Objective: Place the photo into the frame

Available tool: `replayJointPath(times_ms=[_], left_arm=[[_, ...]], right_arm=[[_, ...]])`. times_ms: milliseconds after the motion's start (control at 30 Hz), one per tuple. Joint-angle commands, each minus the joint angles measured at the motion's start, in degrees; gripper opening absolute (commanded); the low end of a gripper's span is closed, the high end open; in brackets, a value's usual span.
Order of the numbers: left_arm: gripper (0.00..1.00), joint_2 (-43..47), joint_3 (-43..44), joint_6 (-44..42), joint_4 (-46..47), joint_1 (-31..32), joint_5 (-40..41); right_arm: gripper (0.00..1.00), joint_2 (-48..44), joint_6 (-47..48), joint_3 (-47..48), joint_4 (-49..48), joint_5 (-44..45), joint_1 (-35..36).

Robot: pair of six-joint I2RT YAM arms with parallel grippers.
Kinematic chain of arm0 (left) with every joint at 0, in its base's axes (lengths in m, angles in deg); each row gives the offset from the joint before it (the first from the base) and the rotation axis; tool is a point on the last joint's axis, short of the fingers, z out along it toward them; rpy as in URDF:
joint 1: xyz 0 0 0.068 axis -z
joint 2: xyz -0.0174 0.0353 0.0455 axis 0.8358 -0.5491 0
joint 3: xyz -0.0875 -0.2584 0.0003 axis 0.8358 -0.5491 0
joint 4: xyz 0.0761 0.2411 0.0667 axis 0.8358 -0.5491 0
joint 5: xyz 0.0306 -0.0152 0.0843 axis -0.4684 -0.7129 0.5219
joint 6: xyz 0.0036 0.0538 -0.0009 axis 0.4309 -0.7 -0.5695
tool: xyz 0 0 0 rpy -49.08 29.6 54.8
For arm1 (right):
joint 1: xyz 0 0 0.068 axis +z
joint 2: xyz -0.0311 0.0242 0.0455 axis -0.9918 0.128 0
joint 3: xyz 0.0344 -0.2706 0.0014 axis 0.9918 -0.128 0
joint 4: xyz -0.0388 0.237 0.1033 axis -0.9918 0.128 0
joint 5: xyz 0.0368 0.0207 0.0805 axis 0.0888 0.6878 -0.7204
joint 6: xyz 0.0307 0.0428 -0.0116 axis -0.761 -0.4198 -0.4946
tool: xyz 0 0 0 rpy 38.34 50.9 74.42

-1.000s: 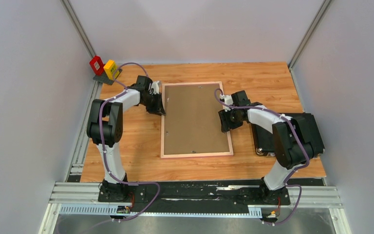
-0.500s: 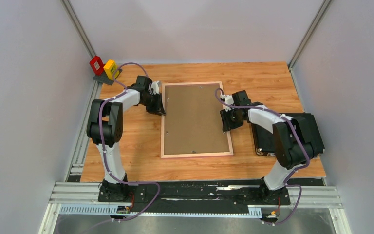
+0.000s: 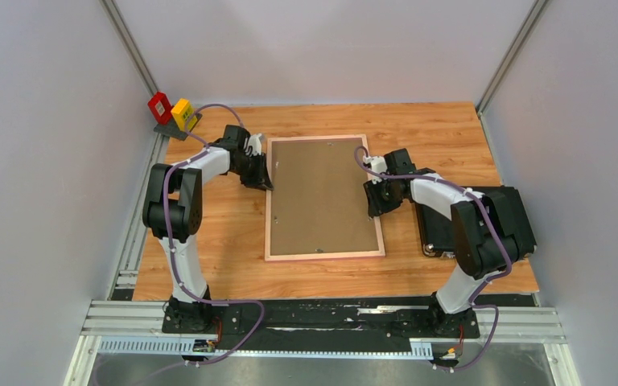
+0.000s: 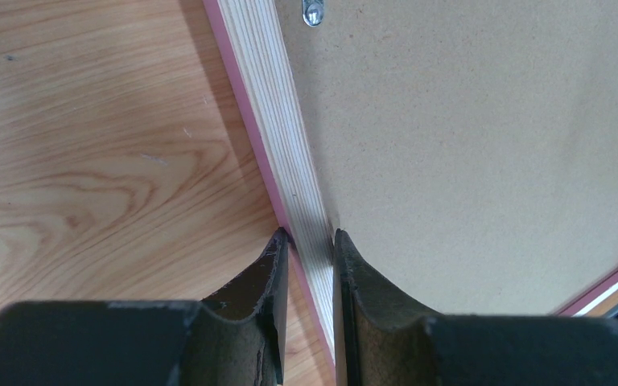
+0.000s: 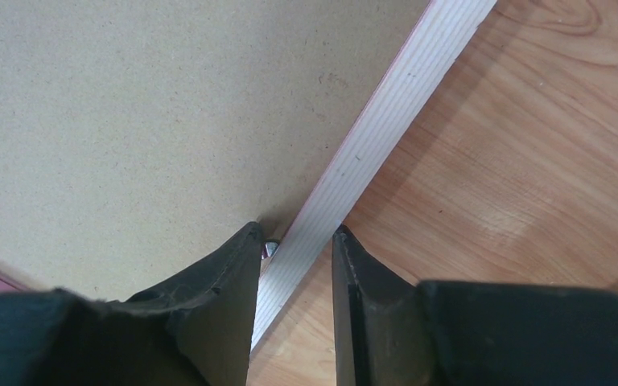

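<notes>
The big, thin picture frame [image 3: 326, 255], pink at the edge and light wood on the back, lies face down in the middle of the wooden tabletop [image 3: 225, 241]. A flat brown backing board [image 3: 322, 197] fills it. The photo cannot be seen; it may be under the board. The left pincer [image 4: 308, 241] is pinched on the frame's left bar. The right pincer [image 5: 296, 233] sits over the right bar, but I cannot tell if it squeezes. I think little is left to do.

The top camera looks down from behind. Both wrist cameras look closely at the thin pink-and-wood rectangular frame [image 3: 326, 255], which all share.
</notes>
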Motion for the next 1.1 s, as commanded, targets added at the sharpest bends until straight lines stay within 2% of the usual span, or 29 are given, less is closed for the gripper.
replayJointPath(times_ms=[0,367,633,1067], left_arm=[[0.13,-0.5,-0.8,-0.9,-1.3,-0.4,-1.7],[0.13,-0.6,-0.9,-0.9,-1.2,-0.4,-1.6],[0.13,-0.6,-0.8,-0.9,-1.3,-0.5,-1.6],[0.13,-0.7,-0.8,-0.9,-1.3,-0.6,-1.8]], right_arm=[[0.33,0.2,5.0,-0.3,0.0,-2.6,0.9],[0.35,0.1,11.0,-0.1,1.3,-4.6,0.9],[0.40,0.7,14.5,1.2,4.0,-8.1,0.8],[0.46,1.8,17.8,1.8,5.7,-8.2,0.8]])
